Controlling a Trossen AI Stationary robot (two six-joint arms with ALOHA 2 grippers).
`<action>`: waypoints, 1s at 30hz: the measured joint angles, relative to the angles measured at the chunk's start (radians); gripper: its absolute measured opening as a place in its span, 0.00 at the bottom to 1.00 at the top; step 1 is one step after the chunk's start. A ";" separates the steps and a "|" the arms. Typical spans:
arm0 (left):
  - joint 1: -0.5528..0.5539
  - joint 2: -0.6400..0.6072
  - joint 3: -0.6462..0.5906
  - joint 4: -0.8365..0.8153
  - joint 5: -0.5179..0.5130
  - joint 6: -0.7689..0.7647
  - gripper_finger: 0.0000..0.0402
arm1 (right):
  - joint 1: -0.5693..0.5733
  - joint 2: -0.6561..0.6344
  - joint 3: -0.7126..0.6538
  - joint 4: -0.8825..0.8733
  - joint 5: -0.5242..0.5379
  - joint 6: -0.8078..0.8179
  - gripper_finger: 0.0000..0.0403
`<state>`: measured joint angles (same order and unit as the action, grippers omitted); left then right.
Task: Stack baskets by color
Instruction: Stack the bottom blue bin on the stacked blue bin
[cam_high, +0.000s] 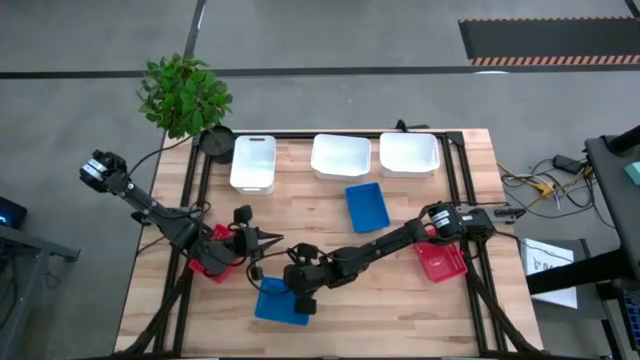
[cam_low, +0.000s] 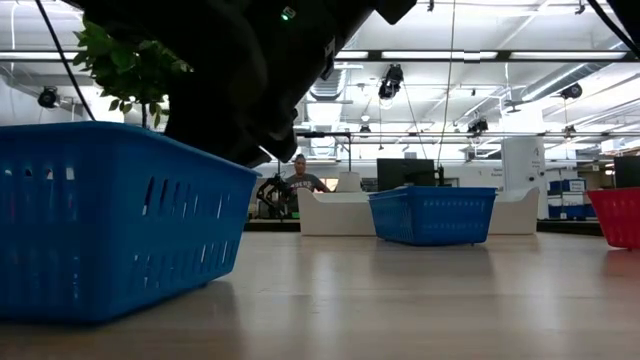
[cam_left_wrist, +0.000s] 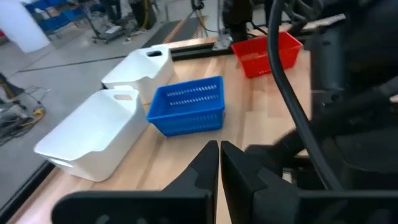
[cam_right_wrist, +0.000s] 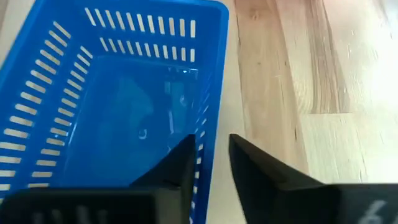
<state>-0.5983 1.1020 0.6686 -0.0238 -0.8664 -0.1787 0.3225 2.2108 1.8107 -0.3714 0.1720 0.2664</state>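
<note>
A blue basket (cam_high: 280, 302) (cam_right_wrist: 106, 93) (cam_low: 110, 220) rests flat on the table near its front edge. My right gripper (cam_high: 303, 298) (cam_right_wrist: 211, 140) reaches down over its right end, open, with one finger inside the basket and one outside its side wall. My left gripper (cam_high: 272, 240) (cam_left_wrist: 219, 149) hangs shut and holding nothing, just right of a red basket (cam_high: 212, 255) on the table's left. A second blue basket (cam_high: 367, 206) (cam_left_wrist: 186, 107) lies mid-table, another red basket (cam_high: 441, 260) at the right, and three white baskets (cam_high: 338, 155) along the far edge. My right gripper straddles the blue basket's side wall (cam_right_wrist: 208, 112) near a corner, slanting down from the table's right. The inner finger (cam_right_wrist: 180, 168) lies close against the wall's inside; I cannot tell whether it touches. A strip of table shows between the wall and the outer finger (cam_right_wrist: 255, 168).
A leafy plant (cam_high: 185, 95) in a dark round pot (cam_high: 215, 140) stands at the far left corner. Bare wood lies between the mid-table blue basket and the front edge. The dark frame rails (cam_high: 455, 190) run along the table's sides. A person sits far off in the room (cam_low: 300, 180).
</note>
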 joint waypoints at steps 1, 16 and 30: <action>0.000 -0.003 -0.001 0.006 -0.018 0.000 0.00 | -0.001 0.000 0.000 0.000 -0.002 -0.006 0.17; 0.000 -0.026 -0.002 0.063 -0.138 -0.026 0.00 | 0.005 -0.114 0.000 -0.250 -0.109 -0.037 0.02; 0.000 -0.035 -0.011 0.061 -0.134 -0.051 0.00 | 0.013 -0.359 -0.079 -0.596 0.085 0.103 0.02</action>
<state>-0.5980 1.0672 0.6580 0.0372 -1.0005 -0.2302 0.3359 1.8522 1.7317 -0.9676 0.2569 0.3691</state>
